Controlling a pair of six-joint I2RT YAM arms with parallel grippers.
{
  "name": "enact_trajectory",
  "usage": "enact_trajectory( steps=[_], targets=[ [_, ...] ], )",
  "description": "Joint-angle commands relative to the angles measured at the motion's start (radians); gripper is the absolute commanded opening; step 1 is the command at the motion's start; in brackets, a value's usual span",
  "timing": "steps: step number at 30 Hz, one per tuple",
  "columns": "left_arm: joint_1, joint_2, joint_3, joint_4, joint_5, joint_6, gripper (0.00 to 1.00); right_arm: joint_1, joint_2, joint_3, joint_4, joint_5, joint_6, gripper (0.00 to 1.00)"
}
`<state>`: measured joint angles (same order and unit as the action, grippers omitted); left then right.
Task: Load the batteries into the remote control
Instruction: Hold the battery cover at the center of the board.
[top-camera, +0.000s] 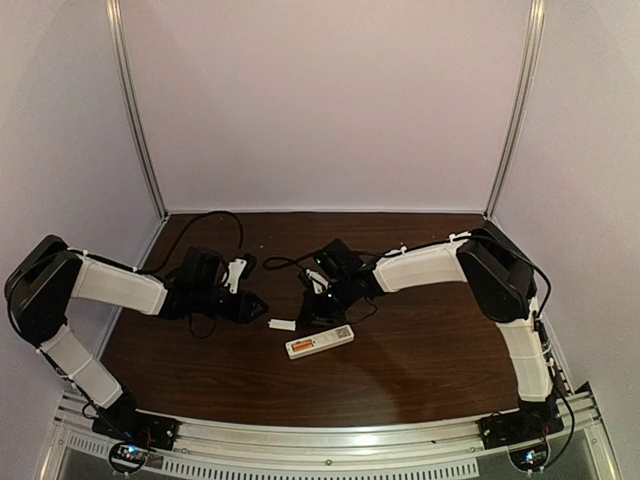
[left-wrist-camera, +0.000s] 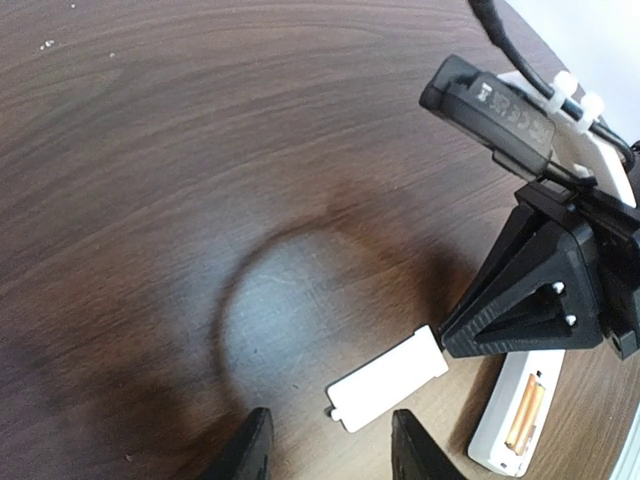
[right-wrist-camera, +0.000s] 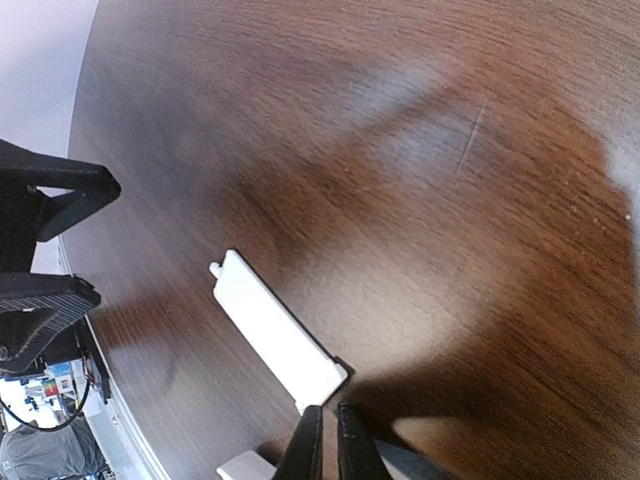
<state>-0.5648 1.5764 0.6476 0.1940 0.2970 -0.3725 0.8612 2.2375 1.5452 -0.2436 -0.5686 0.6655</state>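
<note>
The white remote control lies back-up on the dark table, just in front of both grippers. Orange batteries show inside its open bay at one end. Left of the remote, the small white cover plate lies flat on the wood. My left gripper stands open just short of the plate, with nothing between its fingers. My right gripper is shut, tips down at the plate's near end, and nothing shows between the fingers. In the top view it hovers beside the plate.
Black cables trail across the back of the table behind the arms. Pale walls with metal posts close in the back and sides. A metal rail runs along the near edge.
</note>
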Motion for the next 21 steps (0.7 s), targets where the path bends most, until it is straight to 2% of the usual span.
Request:
enact_trajectory(
  steps=[1, 4, 12, 21],
  targets=[
    [-0.003, 0.016, -0.022, 0.068, 0.019, -0.029, 0.42, -0.014, 0.031, -0.030, 0.009, 0.013, 0.014, 0.13],
    [-0.002, 0.009, -0.028, 0.077, 0.016, -0.033, 0.42, -0.013, 0.014, -0.025, 0.012, 0.023, 0.017, 0.17],
    [0.002, 0.001, -0.044, 0.102, -0.007, -0.054, 0.42, -0.012, -0.039, -0.055, 0.098, -0.027, 0.050, 0.07],
    [0.022, -0.002, -0.065, 0.128, 0.008, -0.073, 0.42, -0.019, -0.058, -0.098, 0.238, -0.097, 0.121, 0.06]
  ],
)
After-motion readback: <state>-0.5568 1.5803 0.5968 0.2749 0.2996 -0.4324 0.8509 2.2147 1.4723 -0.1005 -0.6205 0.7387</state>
